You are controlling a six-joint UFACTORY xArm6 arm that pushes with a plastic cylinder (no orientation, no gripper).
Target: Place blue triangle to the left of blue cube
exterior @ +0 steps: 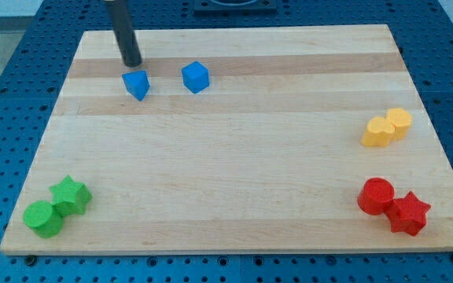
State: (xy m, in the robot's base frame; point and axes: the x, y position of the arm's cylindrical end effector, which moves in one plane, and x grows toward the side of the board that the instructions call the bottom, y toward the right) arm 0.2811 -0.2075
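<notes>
Dark rod: my tip (133, 63) rests on the wooden table (226, 157) near its top-left corner; no claw, nothing held
Blue triangle (136, 84): just below my tip, slightly apart
Blue cube (196, 77): right of the triangle, near the top edge
Green pair (57, 207): bottom-left corner
Yellow pair (387, 127): right edge
Red pair (394, 205): bottom-right corner

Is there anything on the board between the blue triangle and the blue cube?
No. In the camera view, only bare wood separates the blue triangle from the blue cube. My tip sits just above the triangle, toward the view's top.
</notes>
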